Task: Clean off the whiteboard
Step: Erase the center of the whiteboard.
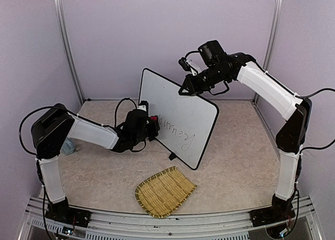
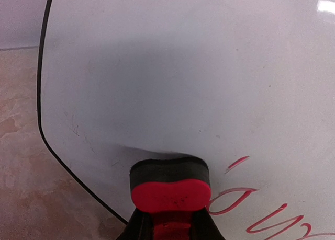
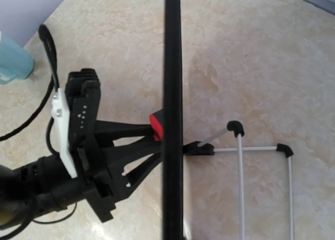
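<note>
At the far left, by the base of the left arm, a pale blue translucent plastic container (image 1: 68,146) stands on the beige marbled tabletop (image 1: 235,167). The left arm reaches in low toward the middle. The left gripper (image 1: 148,126) is nearly closed, its black fingers clamped on a small red-backed eraser (image 2: 170,185) with a black felt pad. The pad is pressed flat against the lower left part of the board's face, just left of the writing.

In the middle stands the large flat white rectangular black-rimmed whiteboard (image 1: 178,120) with rounded corners. It is up on its lower long edge on the tabletop. Its long axis runs diagonally from the far left to the near right, and its face is turned toward the left arm. Red cursive handwriting (image 2: 272,219) crosses the lower part of the face and reads right way up from the top camera. The area around the eraser is bare white. The right wrist camera looks straight down the rim, so the board shows there as a thin black line. On its back side is a white wire stand (image 3: 241,161) with small black caps, resting on the tabletop.

In front of the board, nearer the arm bases and apart from it, lies a fan-shaped woven yellow straw mat (image 1: 165,192).

From the right, the right arm arches over, and the right gripper (image 1: 188,88) is closed tight on the board's top rim.
</note>
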{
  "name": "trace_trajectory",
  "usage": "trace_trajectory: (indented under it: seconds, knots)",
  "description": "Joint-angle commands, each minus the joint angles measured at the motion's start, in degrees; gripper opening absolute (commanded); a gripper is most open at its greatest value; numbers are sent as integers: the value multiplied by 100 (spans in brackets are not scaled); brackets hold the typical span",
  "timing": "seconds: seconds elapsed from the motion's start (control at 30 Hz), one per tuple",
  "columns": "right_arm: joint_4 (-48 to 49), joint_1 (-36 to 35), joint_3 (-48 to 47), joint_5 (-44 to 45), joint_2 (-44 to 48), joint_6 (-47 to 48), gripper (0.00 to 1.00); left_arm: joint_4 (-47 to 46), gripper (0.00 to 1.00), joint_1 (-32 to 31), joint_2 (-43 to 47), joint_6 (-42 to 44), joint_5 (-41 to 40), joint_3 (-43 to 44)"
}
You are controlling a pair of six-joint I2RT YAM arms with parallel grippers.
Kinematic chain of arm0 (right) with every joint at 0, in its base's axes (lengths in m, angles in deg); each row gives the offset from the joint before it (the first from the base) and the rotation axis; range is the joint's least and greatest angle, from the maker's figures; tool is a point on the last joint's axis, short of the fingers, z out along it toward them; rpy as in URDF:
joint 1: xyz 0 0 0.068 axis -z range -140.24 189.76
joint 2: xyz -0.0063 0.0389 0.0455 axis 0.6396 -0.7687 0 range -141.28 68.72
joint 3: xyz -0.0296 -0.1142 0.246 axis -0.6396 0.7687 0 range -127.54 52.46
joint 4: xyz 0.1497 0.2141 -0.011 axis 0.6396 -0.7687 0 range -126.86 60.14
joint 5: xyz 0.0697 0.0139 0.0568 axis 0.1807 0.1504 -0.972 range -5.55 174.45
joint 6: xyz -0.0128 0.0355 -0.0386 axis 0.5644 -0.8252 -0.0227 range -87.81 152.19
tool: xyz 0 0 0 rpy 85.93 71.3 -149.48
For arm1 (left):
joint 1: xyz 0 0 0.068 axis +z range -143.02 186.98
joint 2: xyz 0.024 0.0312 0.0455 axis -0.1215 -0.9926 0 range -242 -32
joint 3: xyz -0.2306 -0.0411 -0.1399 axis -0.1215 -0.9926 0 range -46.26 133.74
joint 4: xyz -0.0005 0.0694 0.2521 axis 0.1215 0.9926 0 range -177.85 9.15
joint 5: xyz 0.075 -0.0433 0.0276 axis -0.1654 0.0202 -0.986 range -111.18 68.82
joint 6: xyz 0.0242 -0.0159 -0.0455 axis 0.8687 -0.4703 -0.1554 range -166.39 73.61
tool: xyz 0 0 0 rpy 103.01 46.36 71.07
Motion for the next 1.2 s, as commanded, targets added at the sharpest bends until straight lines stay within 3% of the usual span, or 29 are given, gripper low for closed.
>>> trace_trajectory:
  seconds: [0.0, 0.47, 0.87, 1.17]
  knots:
    - [-173, -353, 169, -1408, -79, 252, 0, -882, 20, -92, 375, 256, 693, 545]
    - [-181, -353, 181, -1424, -105, 275, 0, -868, 21, 29, 744, 1025, 767, 660]
    - [-159, -353, 233, -1450, -57, 293, 0, -1595, 20, 376, 413, 1457, 1219, -365]
    - [-153, -352, 225, -1481, -73, 302, 0, -1883, 19, 434, -74, 1251, 1394, -729]
